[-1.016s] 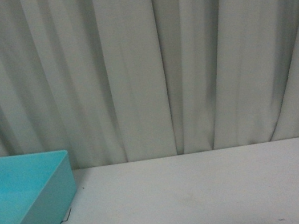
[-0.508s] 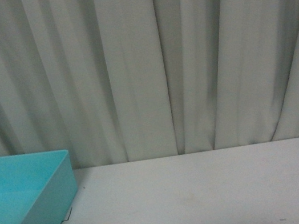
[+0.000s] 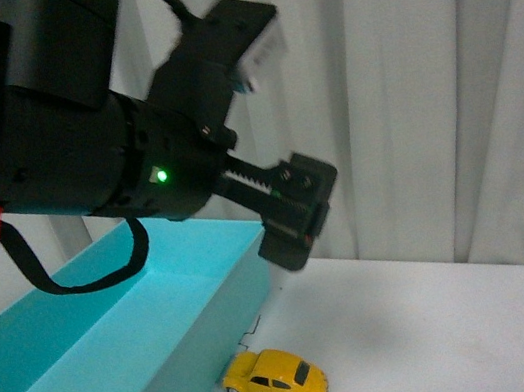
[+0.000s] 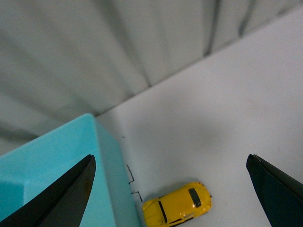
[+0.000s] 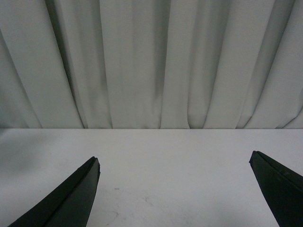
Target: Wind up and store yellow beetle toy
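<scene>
The yellow beetle toy (image 3: 276, 379) stands on its wheels on the white table, close beside the long wall of the teal bin (image 3: 216, 336). In the left wrist view the beetle toy (image 4: 177, 204) lies below and between the spread fingers, next to the bin (image 4: 57, 156). My left gripper (image 3: 275, 123) hangs open high above the bin's far corner, holding nothing. In that wrist view the left gripper (image 4: 169, 161) is well above the toy. My right gripper (image 5: 174, 158) is open over bare table, with no toy in its view.
The white table (image 3: 447, 326) stretches to the right of the toy. A pale curtain (image 3: 424, 76) closes off the back. The bin's inside (image 3: 98, 357) shows nothing in it. The left arm's bulky black body (image 3: 66, 119) fills the upper left of the front view.
The left arm has swung into the front view above the bin. The whole view has shifted: bin and toy now show further right and larger.
</scene>
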`<state>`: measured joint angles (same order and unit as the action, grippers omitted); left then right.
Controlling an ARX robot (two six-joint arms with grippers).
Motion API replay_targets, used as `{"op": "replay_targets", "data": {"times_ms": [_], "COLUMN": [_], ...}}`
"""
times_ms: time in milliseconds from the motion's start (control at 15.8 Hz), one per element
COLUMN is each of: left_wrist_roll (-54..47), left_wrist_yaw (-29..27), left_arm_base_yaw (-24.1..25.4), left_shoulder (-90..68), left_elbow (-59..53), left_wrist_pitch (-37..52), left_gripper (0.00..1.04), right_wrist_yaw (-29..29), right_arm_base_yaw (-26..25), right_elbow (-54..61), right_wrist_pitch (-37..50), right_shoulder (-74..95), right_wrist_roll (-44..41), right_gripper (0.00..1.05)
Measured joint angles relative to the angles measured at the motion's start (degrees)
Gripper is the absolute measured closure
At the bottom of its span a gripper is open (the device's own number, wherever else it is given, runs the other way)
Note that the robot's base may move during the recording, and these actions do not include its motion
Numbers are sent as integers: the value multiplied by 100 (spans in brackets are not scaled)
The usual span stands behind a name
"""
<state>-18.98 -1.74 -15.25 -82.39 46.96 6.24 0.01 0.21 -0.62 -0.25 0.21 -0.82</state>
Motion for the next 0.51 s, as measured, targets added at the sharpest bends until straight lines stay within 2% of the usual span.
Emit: {"op": "replay_targets", "data": {"times_ms": [127,317,508], "left_wrist_roll": [-1423,-3106,-4286], "left_wrist_yaw": [415,160,-103], "left_arm_base_yaw": [-70,-109,-227], "left_shoulder": [-568,-1259,-1923], "left_elbow": [590,1246,1421], "left_wrist_pitch": [-964,-1965,-2702], "left_gripper": [7,7,7], "right_wrist_yaw": [2,2,2], "right_arm_base_yaw": [0,0,0], "right_elbow": [0,0,0], "right_wrist_pitch": [0,0,0], "right_shoulder": [0,0,0], "right_wrist_roll": [-2,-2,0], "right_gripper": [7,7,7]}}
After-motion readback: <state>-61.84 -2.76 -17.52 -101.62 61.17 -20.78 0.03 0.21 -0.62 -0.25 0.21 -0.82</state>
